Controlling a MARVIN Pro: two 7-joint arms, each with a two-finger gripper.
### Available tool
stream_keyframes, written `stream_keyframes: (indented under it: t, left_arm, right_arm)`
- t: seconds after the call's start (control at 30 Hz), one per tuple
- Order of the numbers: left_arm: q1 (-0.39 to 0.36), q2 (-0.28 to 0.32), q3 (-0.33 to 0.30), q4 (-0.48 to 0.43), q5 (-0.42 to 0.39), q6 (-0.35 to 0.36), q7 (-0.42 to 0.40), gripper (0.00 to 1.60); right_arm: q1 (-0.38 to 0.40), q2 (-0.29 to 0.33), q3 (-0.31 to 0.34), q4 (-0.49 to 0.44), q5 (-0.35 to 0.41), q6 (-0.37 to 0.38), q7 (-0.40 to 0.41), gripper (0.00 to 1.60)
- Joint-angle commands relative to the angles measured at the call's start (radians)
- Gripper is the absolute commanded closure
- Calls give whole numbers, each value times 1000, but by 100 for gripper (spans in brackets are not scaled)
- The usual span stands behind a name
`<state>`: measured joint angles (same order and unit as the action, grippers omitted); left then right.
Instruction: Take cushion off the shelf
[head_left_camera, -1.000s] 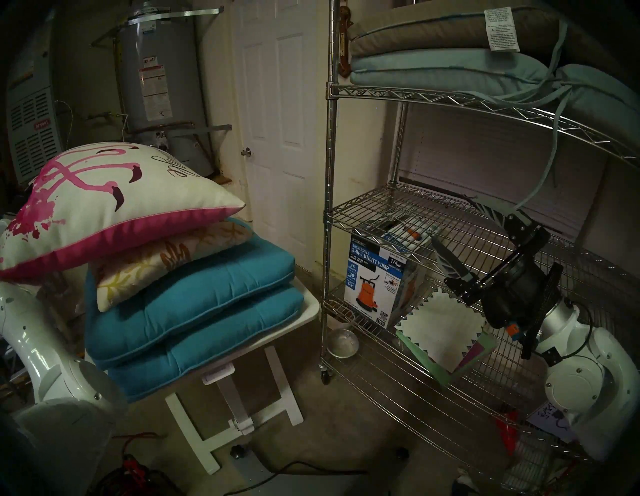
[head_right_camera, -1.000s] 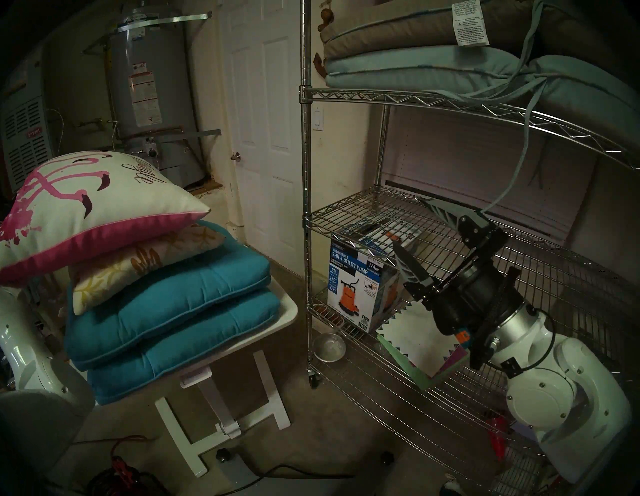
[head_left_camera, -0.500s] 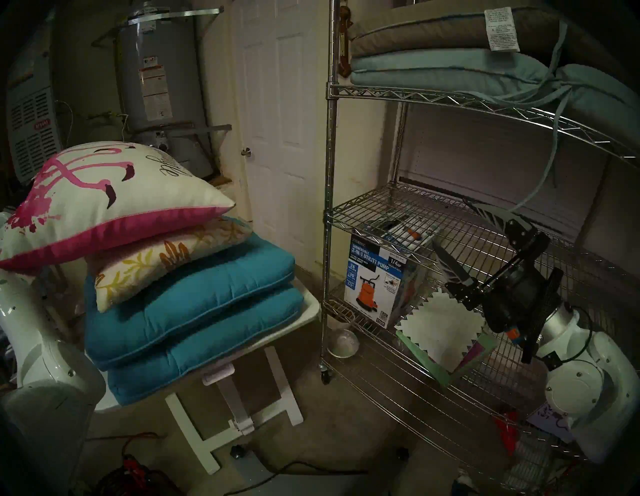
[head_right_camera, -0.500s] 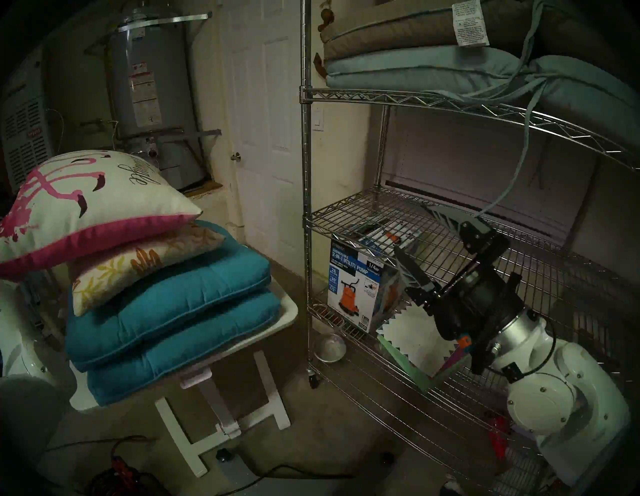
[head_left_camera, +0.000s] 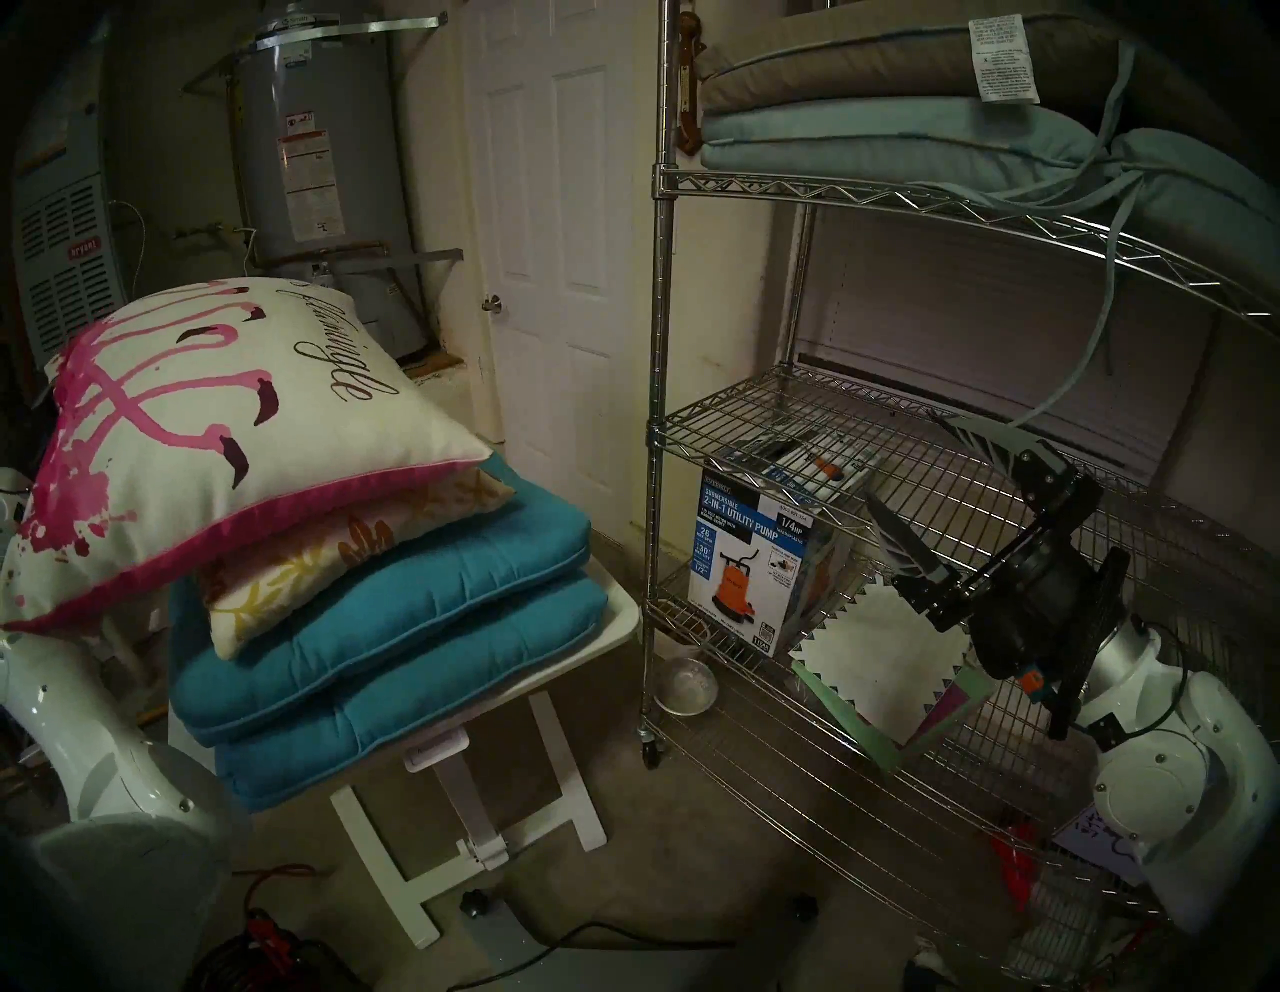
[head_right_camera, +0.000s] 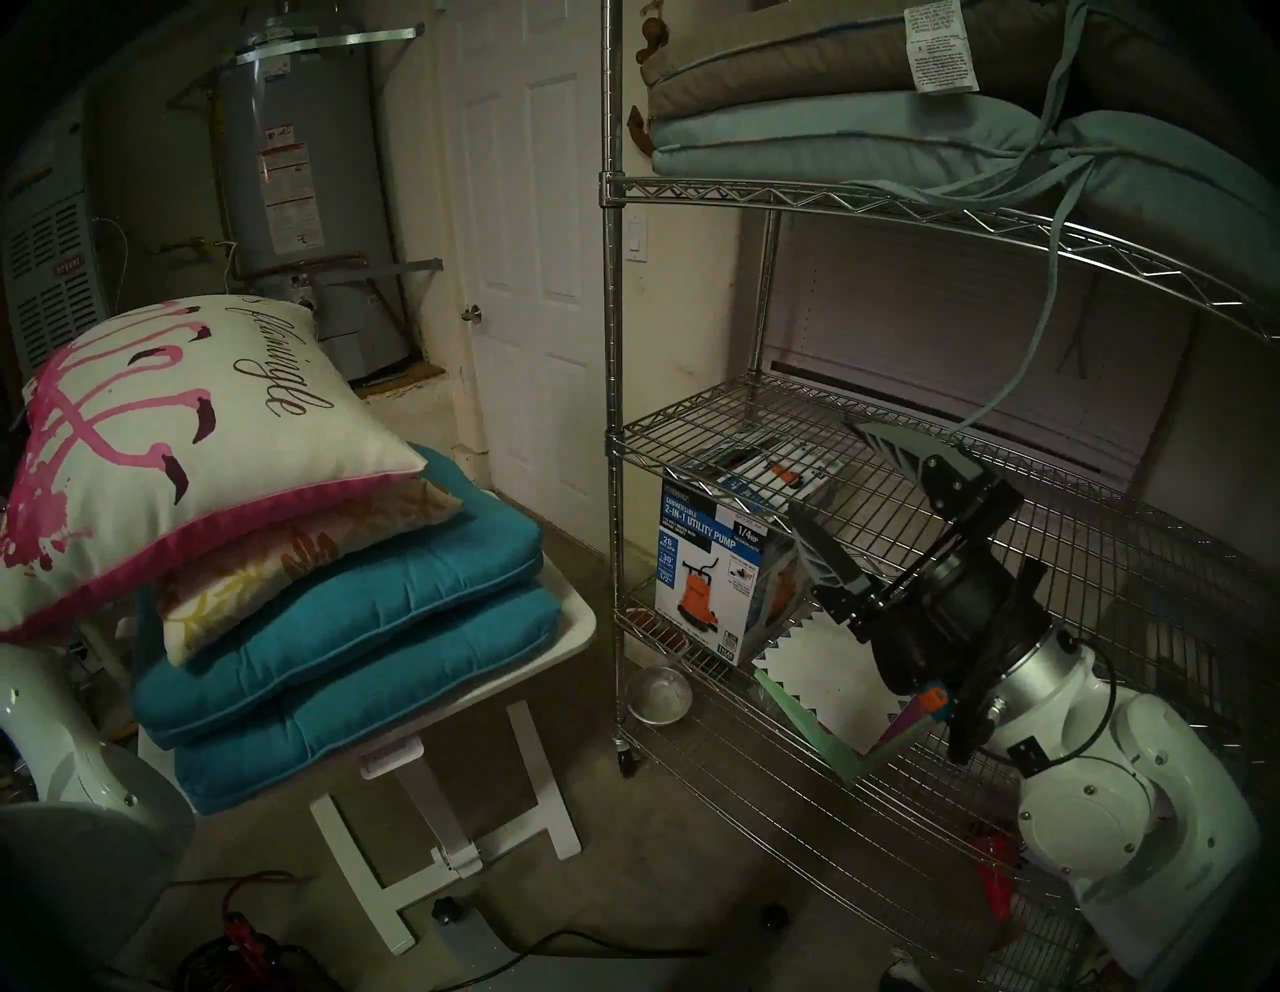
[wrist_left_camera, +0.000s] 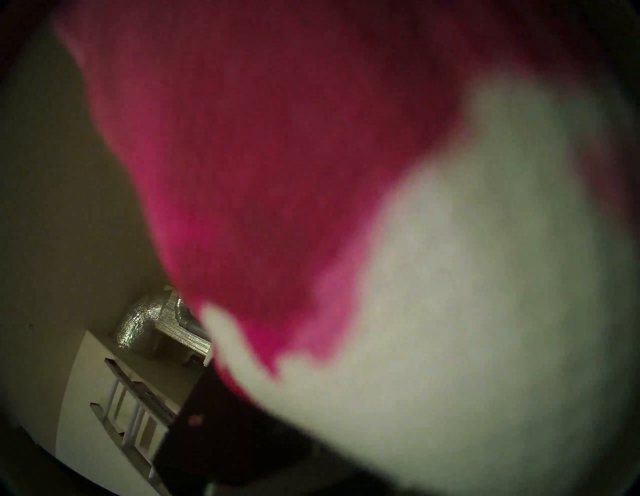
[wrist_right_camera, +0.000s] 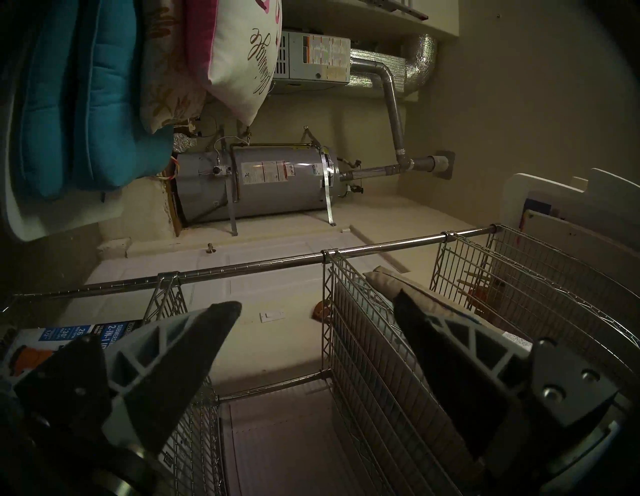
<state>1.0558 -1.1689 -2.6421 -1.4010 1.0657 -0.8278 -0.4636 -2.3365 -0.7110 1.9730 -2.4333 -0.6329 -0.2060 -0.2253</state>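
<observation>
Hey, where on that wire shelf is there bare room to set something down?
The middle tier is bare from the left post to the right gripper. The top tier is packed with cushions; the tier below the middle one holds the pump box and a zigzag-edged board.

light: dim | edges: dark fisheye rim | left wrist view: blurred, perhaps too close

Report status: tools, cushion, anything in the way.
Left tool hidden, shut on flamingo cushion, atop table stack. Right tool open, empty, at shelf. Nothing in the way.
</observation>
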Motion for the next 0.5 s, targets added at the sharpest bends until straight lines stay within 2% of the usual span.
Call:
stream_keyframes:
  t: [0.0, 0.03, 0.2, 0.23, 0.27, 0.3, 0.33, 0.37, 0.4, 0.43, 0.47]
  left_arm:
    - [81, -119, -16, -120, -63, -45, 12, 160]
    - [91, -116, -14, -117, -73, -50, 15, 160]
    - [133, -197, -41, -208, -106, -59, 19, 159]
    - [143, -177, -33, -190, -117, -63, 23, 134]
    - [148, -212, -44, -228, -121, -60, 21, 132]
    - [156, -222, -46, -240, -131, -61, 24, 160]
    - [161, -229, -48, -249, -136, -59, 25, 160]
    - [166, -236, -49, -258, -141, -57, 26, 144]
    - [172, -250, -53, -277, -145, -51, 25, 116]
    - [179, -261, -54, -292, -151, -46, 25, 9]
    - [184, -275, -56, -308, -152, -39, 24, 0]
  right_arm:
    - [-2, -5, 7, -10, -2, -10, -11, 0]
    - [-3, -6, 8, -10, -3, -12, -11, 0]
    - [-8, -12, 13, -10, -6, -21, -13, 0]
    - [-9, -13, 15, -10, -6, -23, -13, 0]
    - [-10, -14, 16, -10, -7, -25, -13, 0]
    - [-12, -15, 17, -10, -8, -27, -14, 0]
    - [-13, -16, 17, -10, -9, -28, -13, 0]
    - [-15, -17, 17, -10, -10, -30, -13, 0]
    - [-16, -18, 18, -10, -10, -31, -14, 0]
    - [-17, -19, 18, -10, -11, -34, -14, 0]
    - [-18, -20, 19, -10, -12, -35, -14, 0]
